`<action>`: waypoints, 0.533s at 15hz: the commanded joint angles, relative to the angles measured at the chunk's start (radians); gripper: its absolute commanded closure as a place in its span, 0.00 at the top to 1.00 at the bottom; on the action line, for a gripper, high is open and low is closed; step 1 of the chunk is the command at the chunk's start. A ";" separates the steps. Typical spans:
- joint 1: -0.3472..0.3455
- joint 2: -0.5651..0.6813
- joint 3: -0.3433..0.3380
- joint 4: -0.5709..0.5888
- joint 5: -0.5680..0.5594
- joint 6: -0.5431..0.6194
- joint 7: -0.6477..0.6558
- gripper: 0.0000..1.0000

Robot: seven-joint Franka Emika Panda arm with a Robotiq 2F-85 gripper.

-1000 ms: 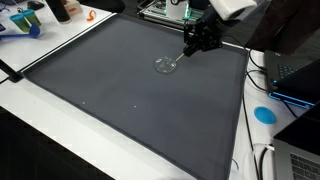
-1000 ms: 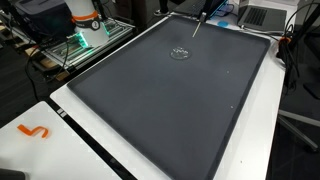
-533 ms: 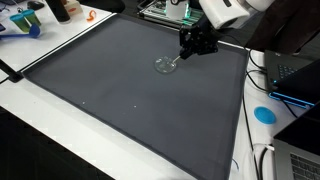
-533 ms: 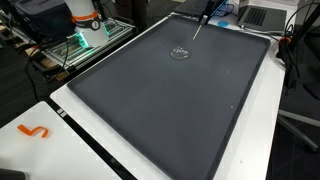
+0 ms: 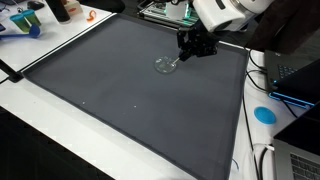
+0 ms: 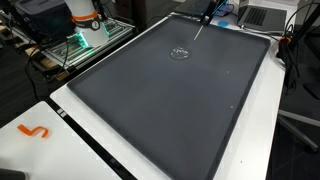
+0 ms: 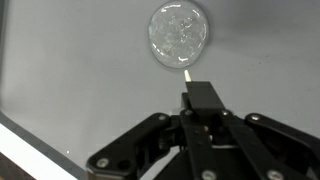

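The fingers (image 7: 200, 103) pinch a stick (image 6: 199, 28) beside a clear dish (image 7: 178, 32).

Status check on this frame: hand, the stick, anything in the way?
Hand shut on thin stick. Stick tip at edge of clear round dish on dark mat; contact unclear. Nothing between them.

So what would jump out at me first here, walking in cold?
Probably the big dark mat covering most of the white table. Toward one end of it lies a small clear round dish, and the black gripper hangs right beside it, shut on a thin stick whose tip points at the dish's rim.
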 commanded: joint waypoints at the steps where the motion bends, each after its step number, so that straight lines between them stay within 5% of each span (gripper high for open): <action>1: -0.014 0.015 -0.007 0.033 0.062 -0.021 -0.025 0.03; 8: -0.061 0.006 -0.017 0.039 0.153 -0.008 -0.067 0.03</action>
